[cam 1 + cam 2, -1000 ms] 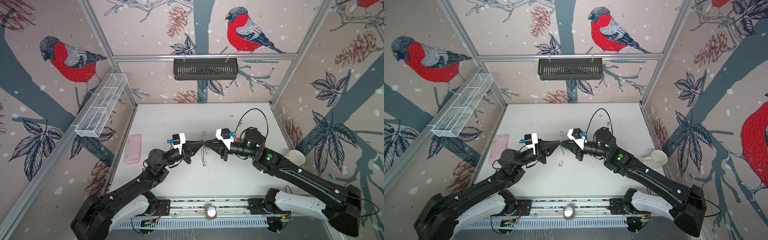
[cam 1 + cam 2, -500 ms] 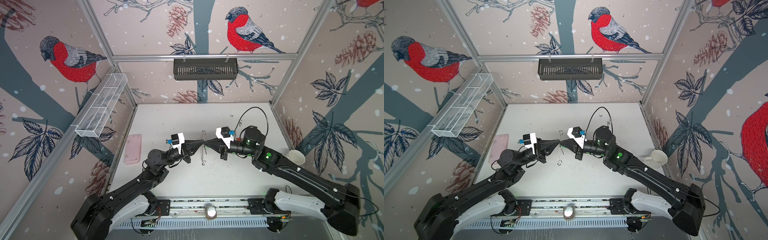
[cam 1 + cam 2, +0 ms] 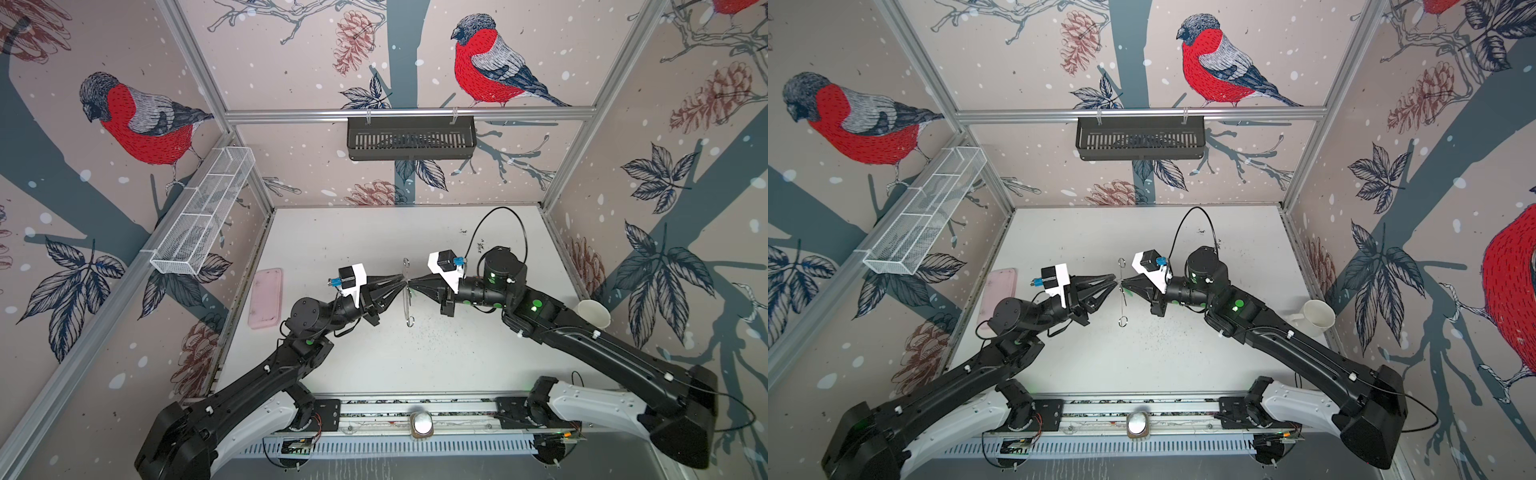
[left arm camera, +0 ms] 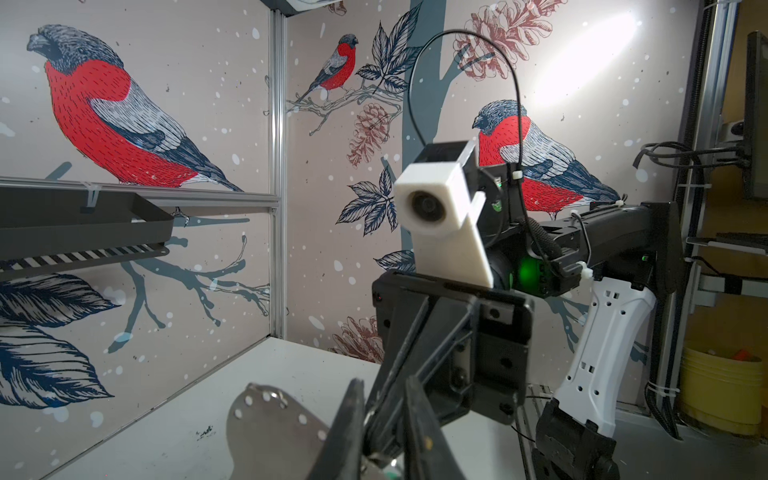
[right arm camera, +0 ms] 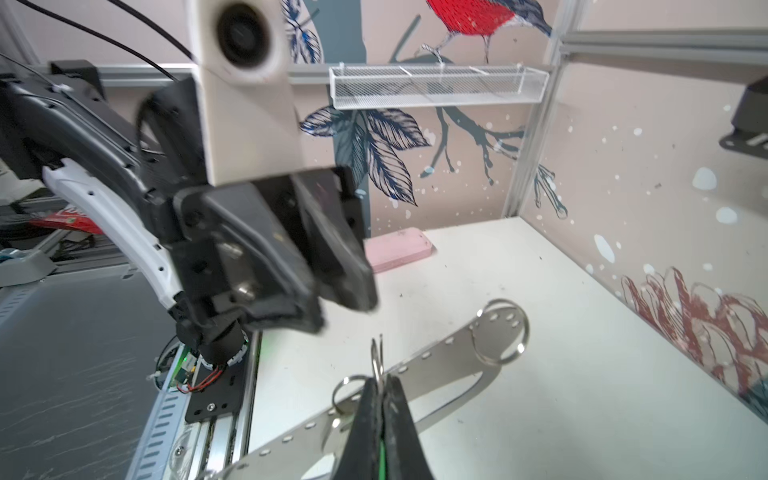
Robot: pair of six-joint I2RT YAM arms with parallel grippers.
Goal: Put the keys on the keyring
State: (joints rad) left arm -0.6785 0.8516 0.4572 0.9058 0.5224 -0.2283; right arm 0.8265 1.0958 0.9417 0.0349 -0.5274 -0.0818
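Note:
In both top views the keyring [image 3: 407, 305] [image 3: 1122, 307] hangs edge-on above the middle of the table, between the two gripper tips. In the right wrist view it is a flat grey plate [image 5: 436, 374] with edge holes and small metal rings. My right gripper [image 3: 410, 284] [image 5: 380, 380] is shut on one small ring [image 5: 376, 353] at the plate's edge, and a green sliver of a key's tag [image 5: 382, 455] shows between its pads. Facing it, my left gripper [image 3: 400, 284] [image 4: 383, 386] stands slightly open, its fingers either side of the right gripper's tips. The keys are otherwise hidden.
A pink case [image 3: 266, 297] lies at the table's left edge and a white cup [image 3: 593, 313] at the right edge. A white mesh basket [image 3: 203, 212] hangs on the left wall and a black basket [image 3: 411, 137] on the rear rail.
My left gripper's jaws have parted slightly. The right gripper has closed fully on the ring. Both arms and the plate stay where they were.

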